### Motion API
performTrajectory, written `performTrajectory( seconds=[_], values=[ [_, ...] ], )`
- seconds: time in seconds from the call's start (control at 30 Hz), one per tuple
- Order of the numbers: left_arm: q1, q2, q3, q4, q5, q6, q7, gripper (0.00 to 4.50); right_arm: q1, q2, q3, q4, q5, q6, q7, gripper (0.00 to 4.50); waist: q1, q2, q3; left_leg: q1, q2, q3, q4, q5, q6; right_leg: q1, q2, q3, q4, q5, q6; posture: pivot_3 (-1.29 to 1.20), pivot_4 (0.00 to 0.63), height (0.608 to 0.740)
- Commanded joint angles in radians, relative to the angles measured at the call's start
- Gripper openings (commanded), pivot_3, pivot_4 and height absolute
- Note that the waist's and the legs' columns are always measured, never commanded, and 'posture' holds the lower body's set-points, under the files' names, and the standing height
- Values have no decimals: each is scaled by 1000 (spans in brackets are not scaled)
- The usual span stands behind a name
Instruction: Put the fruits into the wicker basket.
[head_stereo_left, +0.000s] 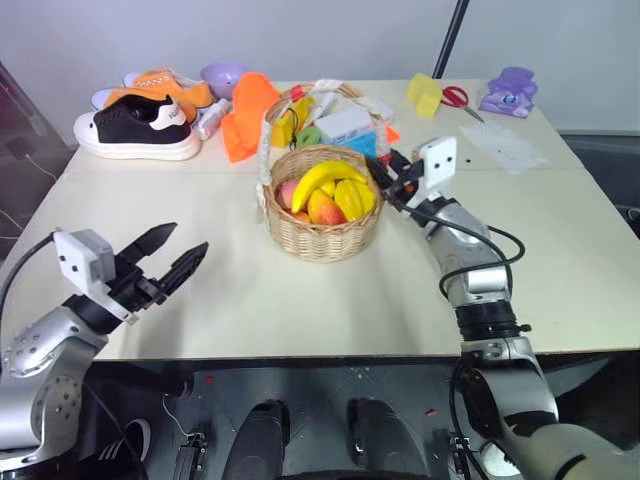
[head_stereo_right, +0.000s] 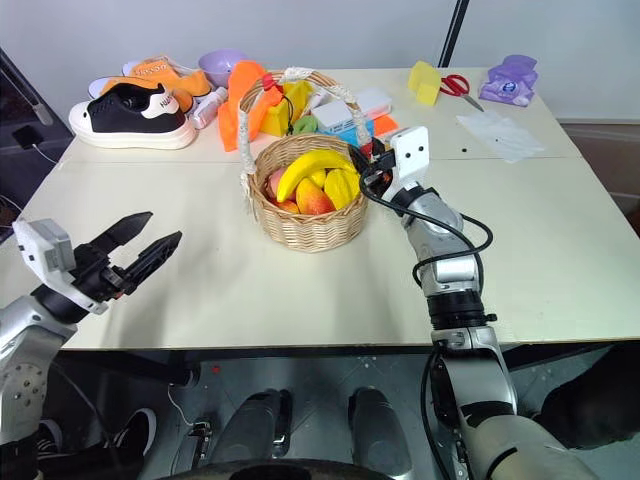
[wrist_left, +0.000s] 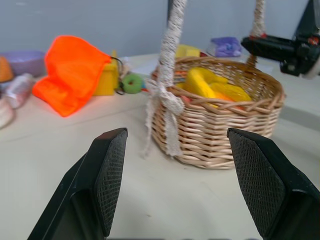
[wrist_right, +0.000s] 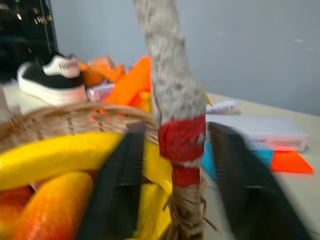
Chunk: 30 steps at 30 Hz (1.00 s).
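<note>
Now my right claw (head_stereo_left: 385, 178) straddles the basket's (head_stereo_left: 322, 232) handle (wrist_right: 175, 95), blurred, grip unclear; banana (head_stereo_left: 325, 177) and mango (head_stereo_left: 325, 208) lie just beyond, partly hidden. Left claw (head_stereo_left: 170, 255) gapes empty, well apart.

Wicker basket (head_stereo_right: 308, 222) mid-table (head_stereo_right: 300, 290), banana (head_stereo_right: 310, 162) and mango (head_stereo_right: 314, 198) inside; right gripper (head_stereo_right: 365, 172) at its rim (handle side); left gripper (head_stereo_right: 140, 245) well apart.
</note>
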Motion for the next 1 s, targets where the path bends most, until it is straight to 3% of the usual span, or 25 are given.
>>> performTrajectory(
  seconds=[0.03, 0.23, 0.5, 0.67, 1.0],
  values=[
    [-21, 2, -9, -9, -8, -26, 2, 3421, 3, 9, -30, -70, 29, -15, -9, 6, 0, 0, 0, 0, 0, 0, 0, 0, 0, 0, 0, 0, 0, 0, 0, 0, 150, 740],
    [-73, 11, -47, 31, 3, -41, -13, 3421, 28, -10, -51, -121, 39, -32, -5, 6, 1, 0, 0, 0, 0, 0, 0, 0, 0, -1, 1, 0, 0, 0, 0, 0, 150, 740],
    [-223, 8, -135, 184, 20, -63, -88, 3421, 143, -190, -251, -279, 69, -31, -44, 6, 11, 0, 0, -2, -2, 0, 0, 0, 0, -1, 0, 0, -1, 0, 0, 0, 150, 740],
    [-389, -33, -297, 326, 70, -83, -188, 3421, 298, -293, -413, -339, 8, -43, -153, 6, 8, 0, 0, -2, -3, 1, 0, 0, 0, -1, 0, 0, -1, 0, 1, 0, 150, 740],
    [-620, -119, -473, 545, 126, -144, -398, 3421, 470, -272, -562, -484, -44, 9, -362, 6, -19, 2, 1, -1, 0, 2, 0, -1, 2, -2, 7, 4, 1, 2, 4, 0, 150, 740]
  ],
)
